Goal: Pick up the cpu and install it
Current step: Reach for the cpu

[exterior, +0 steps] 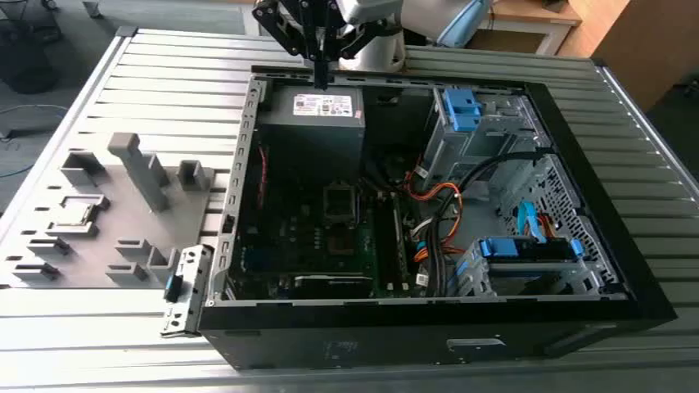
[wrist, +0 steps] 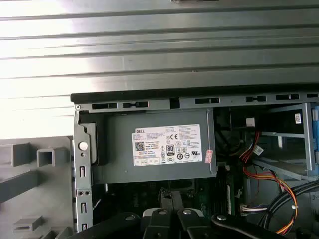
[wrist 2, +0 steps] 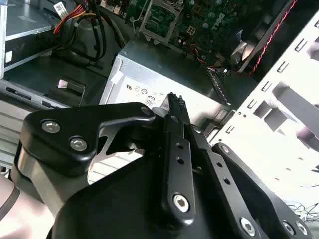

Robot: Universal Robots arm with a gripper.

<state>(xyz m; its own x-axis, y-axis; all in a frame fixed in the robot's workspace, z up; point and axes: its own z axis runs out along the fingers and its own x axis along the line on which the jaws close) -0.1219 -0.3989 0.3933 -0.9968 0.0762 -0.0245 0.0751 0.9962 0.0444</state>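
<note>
We see a ribbed metal bench (exterior: 644, 147) carrying an open black computer case (exterior: 611, 278) lying on its side. A matte grey fixture plate (exterior: 208, 217) with raised blocks sits just beside the case, on the exterior view's left. Beyond the bench the room shows a grey floor (exterior: 65, 20) with loose leads, and pale wooden furniture (exterior: 644, 37) at the far corner on the exterior view's right. Inside the case we make out a grey power supply (exterior: 317, 131) with a white label at the far end, and a dark motherboard (exterior: 311, 241) with a rectangular socket frame (exterior: 340, 203). There are also drive cages (exterior: 464, 115) with blue fittings and a tangle of orange and black cables (exterior: 437, 196). The arm (exterior: 377, 45) comes in from the far side of the bench, and its gripper (exterior: 321, 80) points straight down over the case's far rim, above the power supply and clear of it. In the second wrist view the gripper (wrist 2: 175, 102) has its black fingers (wrist 2: 178, 149) pressed together with nothing between them, the power supply (wrist 2: 164, 69) lying beyond the tips. What we take for the cpu (exterior: 78, 214), a small pale square, lies flat in a nest of the fixture plate, well apart from the gripper and outside the case.
</note>
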